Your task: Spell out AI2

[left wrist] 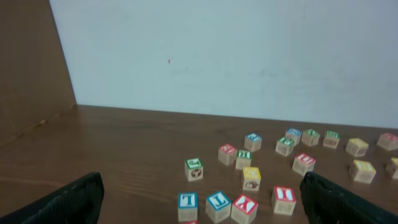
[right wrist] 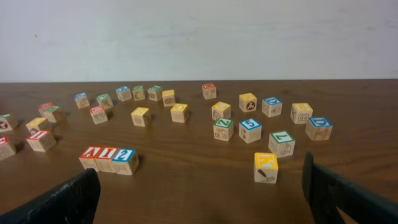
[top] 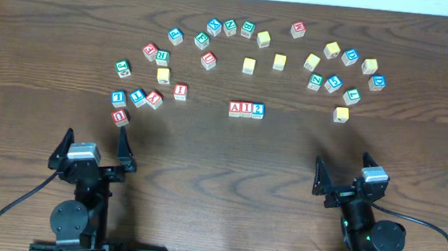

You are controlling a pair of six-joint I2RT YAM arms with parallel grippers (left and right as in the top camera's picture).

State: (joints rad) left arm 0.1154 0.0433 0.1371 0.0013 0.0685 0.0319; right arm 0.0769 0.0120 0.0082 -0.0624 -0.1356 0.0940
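Three blocks stand touching in a row at the table's middle: a red-framed "A" [top: 235, 108], a red-framed "I" [top: 246, 109] and a blue-framed "2" [top: 258, 110], reading A I 2 left to right. The row also shows in the right wrist view: "A" [right wrist: 91, 152], "I" [right wrist: 106, 153], "2" [right wrist: 124, 155]. My left gripper [top: 94, 141] is open and empty near the front left. My right gripper [top: 343, 168] is open and empty near the front right. Both sit well in front of the row.
Many other letter blocks lie scattered in an arc behind the row, among them a yellow block [top: 341, 114] at the right, a red "I" block [top: 180, 92] and blue blocks [top: 118, 97] at the left. A white wall [left wrist: 224, 56] stands behind the table.
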